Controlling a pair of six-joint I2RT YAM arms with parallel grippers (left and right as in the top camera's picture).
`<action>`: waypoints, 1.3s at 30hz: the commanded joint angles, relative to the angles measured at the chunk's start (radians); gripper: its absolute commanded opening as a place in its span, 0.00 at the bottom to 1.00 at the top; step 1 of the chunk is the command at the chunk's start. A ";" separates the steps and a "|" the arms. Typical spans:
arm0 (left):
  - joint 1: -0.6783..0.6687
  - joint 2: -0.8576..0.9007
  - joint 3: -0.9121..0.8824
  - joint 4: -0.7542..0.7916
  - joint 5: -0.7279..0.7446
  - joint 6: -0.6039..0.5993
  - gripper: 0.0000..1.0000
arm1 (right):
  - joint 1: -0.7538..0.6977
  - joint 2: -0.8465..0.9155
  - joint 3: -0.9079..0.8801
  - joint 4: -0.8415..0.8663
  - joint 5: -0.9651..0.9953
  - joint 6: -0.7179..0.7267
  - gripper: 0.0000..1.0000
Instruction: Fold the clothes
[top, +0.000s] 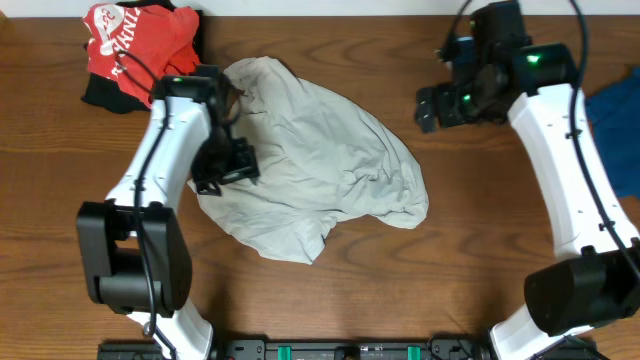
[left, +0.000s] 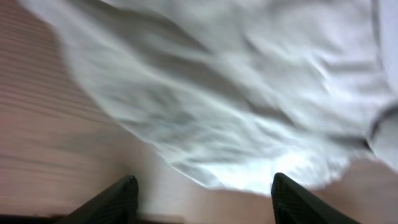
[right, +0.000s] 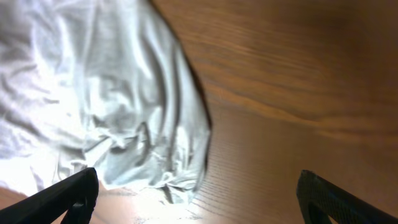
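Here's the brown wooden table (top: 480, 250), and across its middle lies the big, wrinkled pale beige shirt (top: 320, 150) of thin soft fabric, in a loose heap. As we judge it, nothing is folded yet. We read its long axis as a diagonal, running from the far left end beside the crumpled red garment with white lettering (top: 130, 40) to the near right corner.

Now the arms. The left claw (top: 225, 168) hangs over the shirt's left edge. Its wrist camera shows both fingers (left: 121, 196) spread wide with nothing between them, and the hem of the cloth lies just ahead of the tips. The right claw (top: 432, 105) sits off the cloth, over bare wood near the shirt's far right side, its jaws gaping and empty. In its wrist view the shirt lies ahead and to the left of the fingers.

So here's the relation that counts: the shirt lies between the two claws, and the left one is plainly the nearer. We'd guess the left claw takes the edge beneath it first. The right would need to reach in across the gap to the opposite side before anything can be flattened along that diagonal.
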 joint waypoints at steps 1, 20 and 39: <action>-0.050 -0.037 0.016 -0.019 0.058 0.023 0.70 | 0.035 -0.029 0.014 0.003 0.003 -0.071 0.99; -0.092 -0.645 -0.117 -0.014 -0.174 -0.169 0.76 | 0.045 -0.029 0.014 0.002 -0.005 -0.060 0.99; -0.093 -1.057 -0.938 0.497 0.253 -0.559 0.79 | 0.047 -0.029 0.014 0.047 -0.064 -0.060 0.99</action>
